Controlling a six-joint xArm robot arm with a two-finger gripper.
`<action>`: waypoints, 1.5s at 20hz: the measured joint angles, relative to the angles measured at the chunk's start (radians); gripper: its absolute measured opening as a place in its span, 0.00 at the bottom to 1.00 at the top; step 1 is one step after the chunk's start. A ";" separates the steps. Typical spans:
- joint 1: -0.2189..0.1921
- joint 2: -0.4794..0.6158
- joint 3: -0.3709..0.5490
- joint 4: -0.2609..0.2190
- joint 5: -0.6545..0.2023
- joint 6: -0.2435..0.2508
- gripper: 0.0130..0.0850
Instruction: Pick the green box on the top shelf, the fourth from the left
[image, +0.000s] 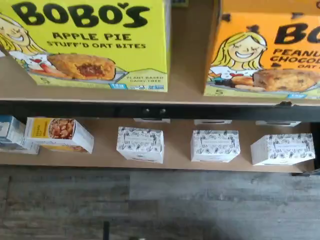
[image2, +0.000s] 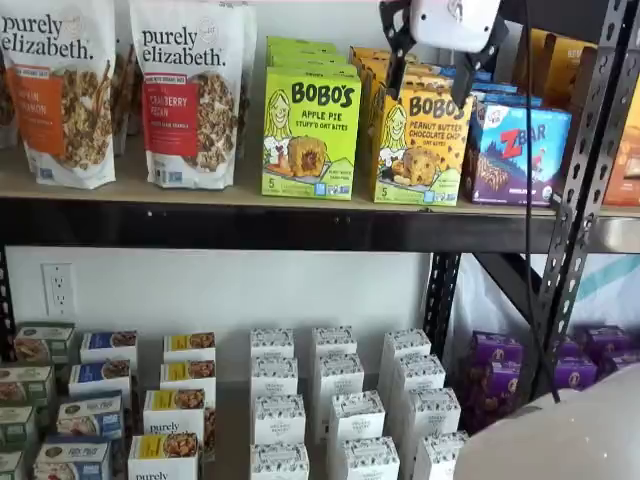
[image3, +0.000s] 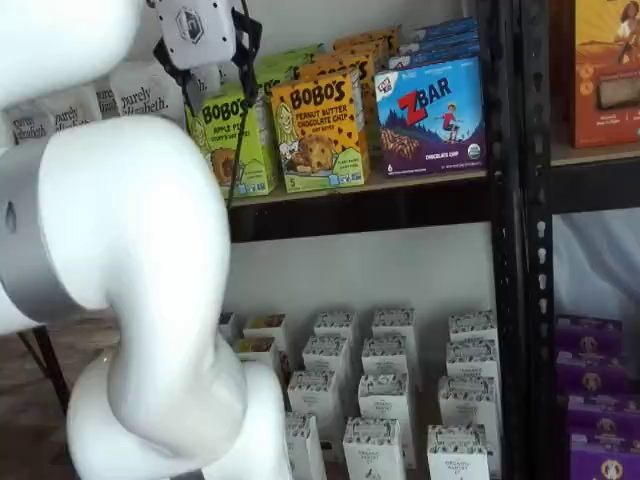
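Observation:
The green box (image2: 311, 135) is a lime-green Bobo's Apple Pie box that stands upright at the front of the top shelf (image2: 200, 225), with more green boxes behind it. It also shows in the wrist view (image: 95, 45) and in a shelf view (image3: 232, 140). My gripper (image2: 432, 65) hangs from the view's top edge in front of the shelf, white body above and two black fingers apart with a plain gap. It holds nothing. In a shelf view (image3: 208, 75) it sits just above the green box's upper left. It is clear of the box.
An orange Bobo's peanut butter box (image2: 420, 145) stands right beside the green box, then a blue ZBar box (image2: 515, 155). Granola bags (image2: 190, 95) stand to its left. A black upright (image2: 580, 200) is at the right. Small white boxes (image2: 335, 400) fill the lower level.

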 joint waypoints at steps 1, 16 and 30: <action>0.007 0.012 -0.012 -0.003 0.000 0.006 1.00; 0.027 0.095 -0.088 -0.012 -0.043 0.023 1.00; 0.041 0.197 -0.139 -0.035 -0.146 0.038 1.00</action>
